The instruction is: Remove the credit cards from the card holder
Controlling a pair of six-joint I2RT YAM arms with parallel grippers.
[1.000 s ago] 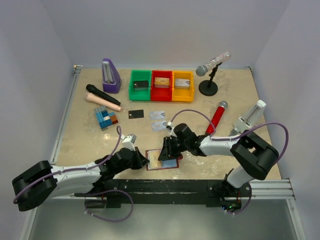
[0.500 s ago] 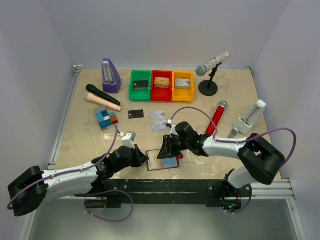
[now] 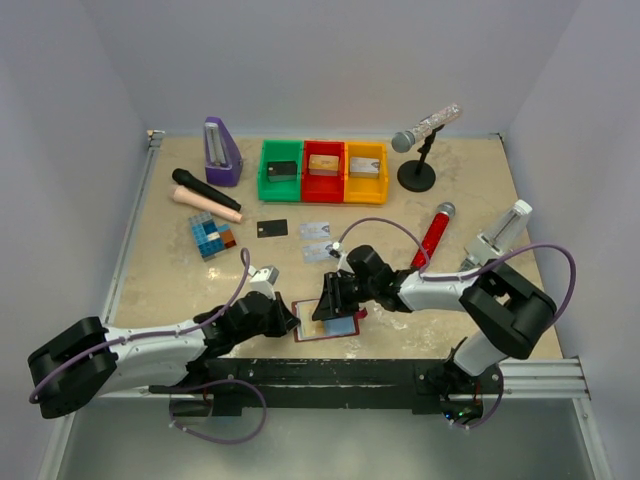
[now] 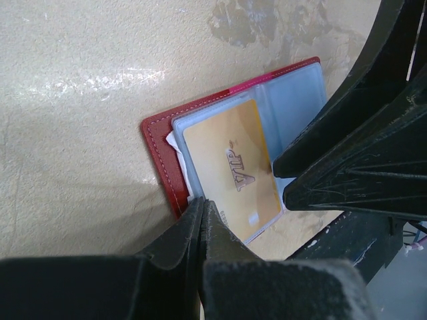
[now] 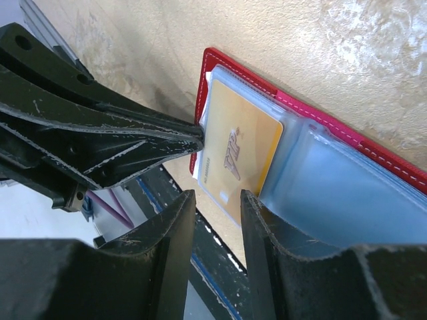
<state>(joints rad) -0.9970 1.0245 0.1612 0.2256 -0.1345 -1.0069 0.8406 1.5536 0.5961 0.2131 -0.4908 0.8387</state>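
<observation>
Left fingers [image 4: 170, 252] closed, nipping left edge of card holder [image 4: 160, 143], which lies open on desk [image 4: 80, 80] near front edge. Gold card [image 4: 230, 160] partly out of clear pocket [image 4: 293, 113]. Right fingers [image 5: 167, 267] parted, straddling card's free end. Best now: holder pinned flat, close on card alone, draw straight along pocket, no twist.

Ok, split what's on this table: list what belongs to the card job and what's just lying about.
Job: card holder, gold card, black card, two grey cards.

Lying about: metronome, black microphone, red microphone, stand microphone, bins, colour blocks, white device.
</observation>
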